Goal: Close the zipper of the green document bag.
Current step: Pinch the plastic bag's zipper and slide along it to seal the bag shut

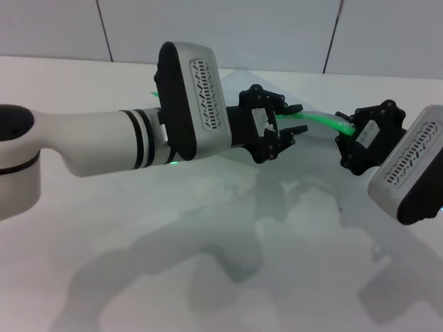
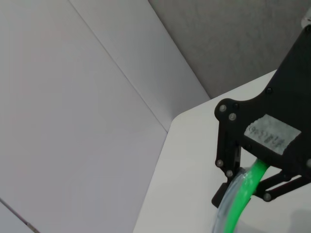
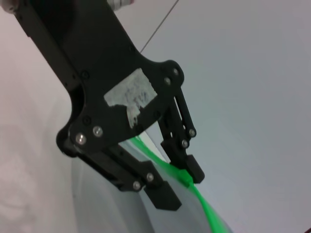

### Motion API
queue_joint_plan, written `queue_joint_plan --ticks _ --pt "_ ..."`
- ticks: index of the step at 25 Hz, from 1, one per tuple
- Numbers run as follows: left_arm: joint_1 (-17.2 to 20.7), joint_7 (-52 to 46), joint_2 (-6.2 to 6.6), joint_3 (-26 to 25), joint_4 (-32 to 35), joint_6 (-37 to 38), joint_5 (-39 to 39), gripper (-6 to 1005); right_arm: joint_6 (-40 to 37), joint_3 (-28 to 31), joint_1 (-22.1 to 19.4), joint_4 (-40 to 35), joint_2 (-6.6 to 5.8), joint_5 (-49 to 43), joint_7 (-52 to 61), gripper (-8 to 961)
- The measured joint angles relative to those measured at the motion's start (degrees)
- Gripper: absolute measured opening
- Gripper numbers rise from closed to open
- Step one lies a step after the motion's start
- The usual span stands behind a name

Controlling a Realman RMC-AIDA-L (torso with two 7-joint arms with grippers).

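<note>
The green document bag (image 1: 277, 93) is held above the white bench (image 1: 208, 277), between the two claws, its translucent sheet rising to a peak towards the back wall (image 1: 277, 31). Its long axis runs across the head view from left to right, and the zipper (image 1: 325, 119) is seen as a bright green strip sloping down towards the robot's right.

The left claw (image 1: 287, 119) is part open around the strip, with a small darker green piece lying against one finger (image 3: 190, 167); whether it is gripped cannot be told. The right claw (image 1: 344, 142) is closed on the zipper's right-hand end, the green strip passing between its fingers (image 2: 228, 170).

The bench is plain, white and faintly glossy, with the arms' shadows cast on it. The wall is made of pale grey panels divided by thin dark seams.
</note>
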Motion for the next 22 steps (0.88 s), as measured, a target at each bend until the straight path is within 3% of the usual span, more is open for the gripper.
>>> queue_joint_plan --ticks 3,8,14,22 --pt "-0.4 0.1 -0.04 0.0 0.2 0.2 0.0 274 0.0 -0.1 -0.1 -0.6 0.0 0.0 0.0 69" --pt "-0.9 0.1 -0.06 0.1 0.2 0.3 0.0 280 0.0 -0.2 -0.2 -0.9 0.0 0.0 0.0 71" --pt "-0.9 0.3 -0.17 0.5 0.2 0.7 0.0 170 0.0 -0.2 -0.2 -0.9 0.0 0.0 0.0 74" --pt "-0.7 0.1 -0.37 2.3 -0.3 4.2 -0.1 101 0.0 -0.2 -0.2 -0.9 0.01 0.0 0.0 77"
